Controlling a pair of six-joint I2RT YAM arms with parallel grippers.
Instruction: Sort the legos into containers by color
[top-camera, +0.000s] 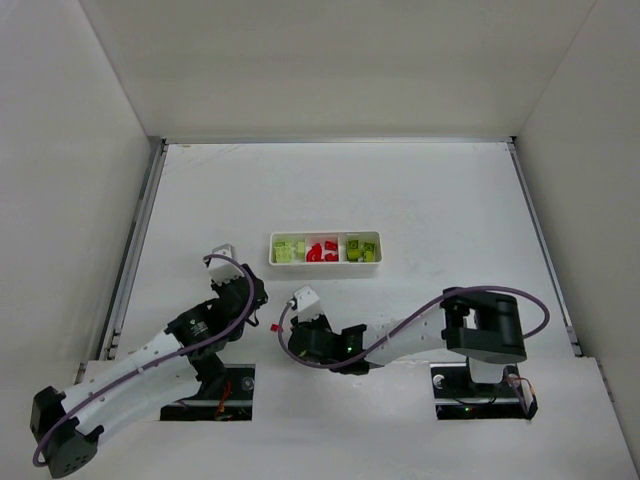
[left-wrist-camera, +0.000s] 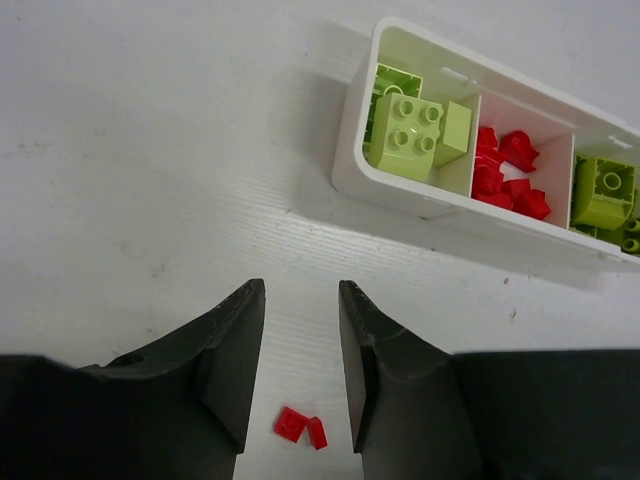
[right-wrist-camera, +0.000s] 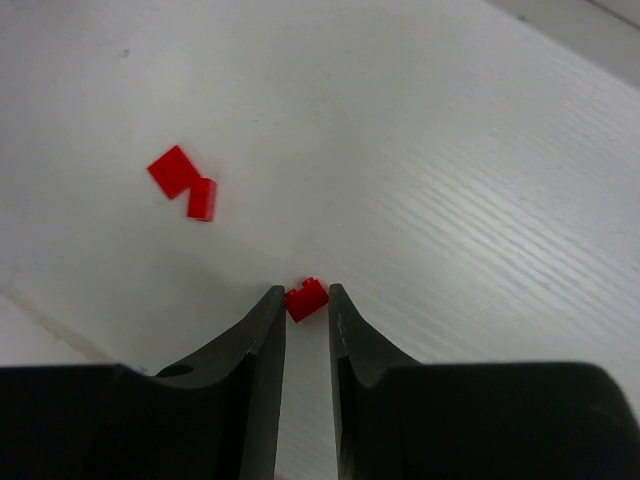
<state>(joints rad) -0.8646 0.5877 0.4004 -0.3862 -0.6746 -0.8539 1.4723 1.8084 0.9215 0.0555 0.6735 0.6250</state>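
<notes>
Plastic this small is probably behaving light, stiff and slick, best pinched on flat sides. Right fingers (right-wrist-camera: 262, 340) are clamping a red brick (right-wrist-camera: 306, 299) toward the surface's near edge; left fingers (left-wrist-camera: 232, 350) are hanging apart above two loose bricks (left-wrist-camera: 300, 427), tray (left-wrist-camera: 350, 150) beyond.

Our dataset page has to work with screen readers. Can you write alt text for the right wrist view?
The right gripper pinches a small red plastic brick between its black fingertips, with the white table behind it. Two more red bricks lie side by side on the table, up and to the left.
</notes>
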